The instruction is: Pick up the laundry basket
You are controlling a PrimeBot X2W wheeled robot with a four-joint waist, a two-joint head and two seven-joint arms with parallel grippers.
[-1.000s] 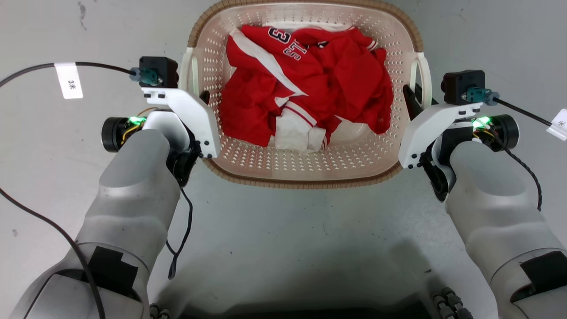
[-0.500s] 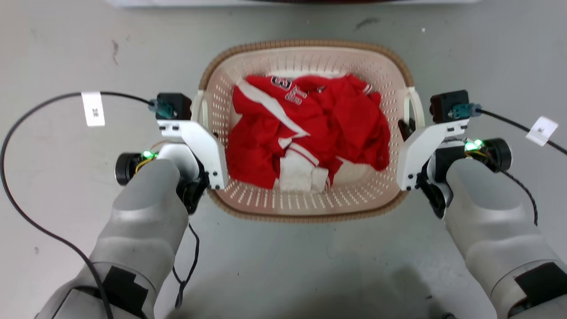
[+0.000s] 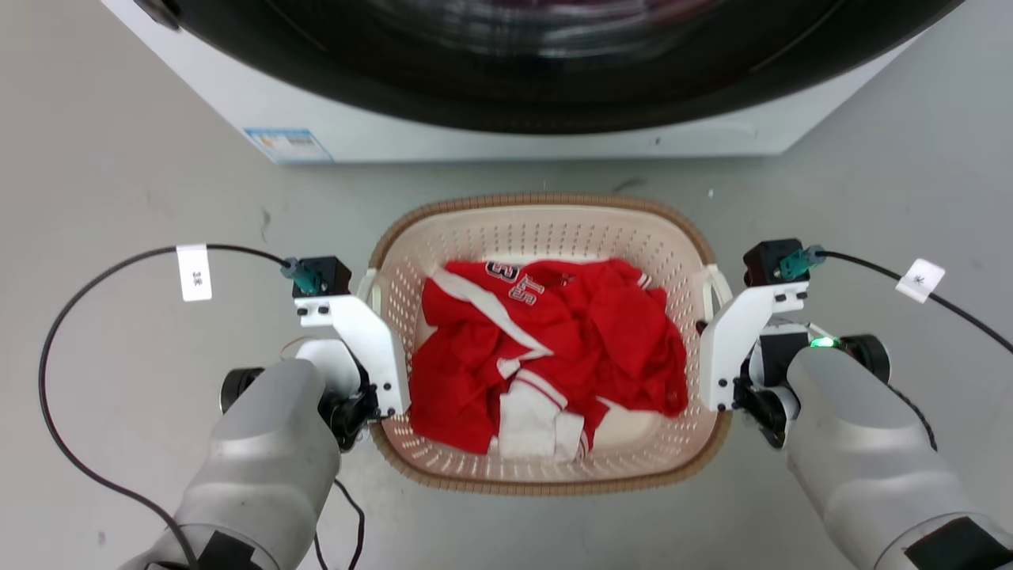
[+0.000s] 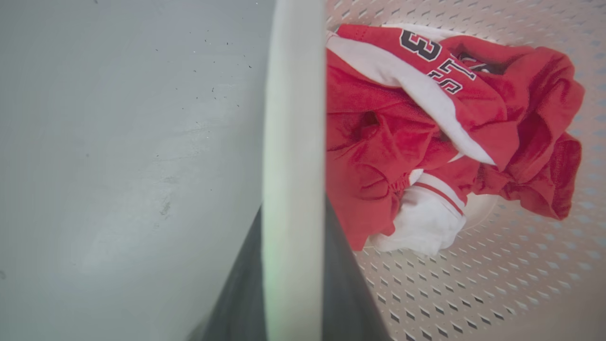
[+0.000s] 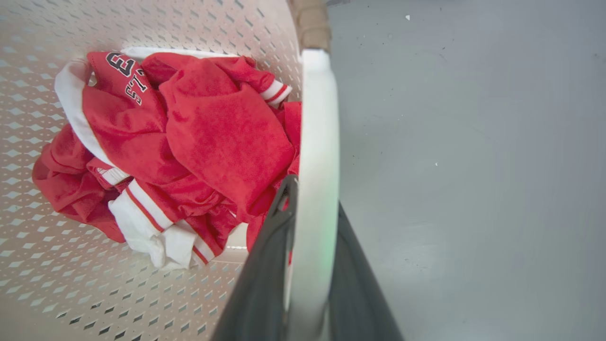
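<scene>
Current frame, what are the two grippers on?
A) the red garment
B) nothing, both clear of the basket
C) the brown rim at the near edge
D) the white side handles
D. In the left wrist view the left gripper has its dark fingers pressed on either side of the laundry basket's white left handle. The right wrist view shows the right gripper likewise on the right handle.
</scene>
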